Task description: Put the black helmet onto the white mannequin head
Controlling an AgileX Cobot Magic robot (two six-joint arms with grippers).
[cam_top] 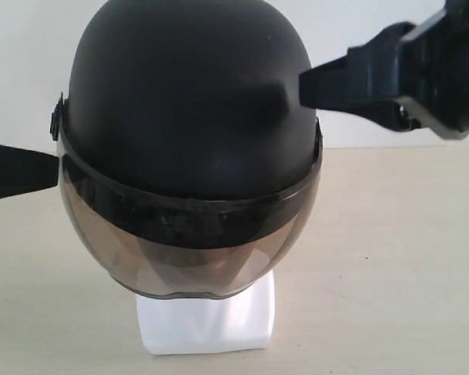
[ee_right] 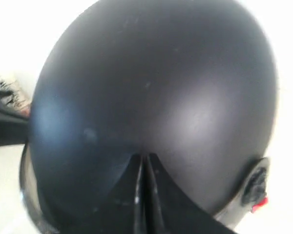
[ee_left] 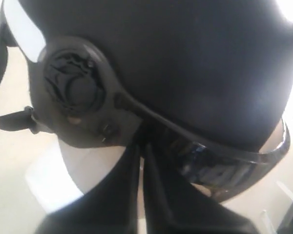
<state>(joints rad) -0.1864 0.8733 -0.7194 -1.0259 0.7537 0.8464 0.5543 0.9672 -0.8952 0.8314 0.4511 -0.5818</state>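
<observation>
both shut, left gripper is at, and right gripper just off, the black helmet — centre-frame, atop the white mannequin head.

Centre of the beige tabletop: a glossy white mannequin head stands capped by a matte black open-face helmet. The helmet's smoke-tinted curved visor overhangs the face.

Obstacles:
- At 9 o'clock of the helmet, the left gripper reaches in, tips at the shell's lower edge beside the round visor pivot.
- At 2 o'clock, the right gripper is near the shell, its arm filling that corner.

Free room: open tabletop from 3 to 5 o'clock and from 7 to 8 o'clock. Clearance at 12 o'clock cannot be judged, since the crown reaches the frame edge.
</observation>
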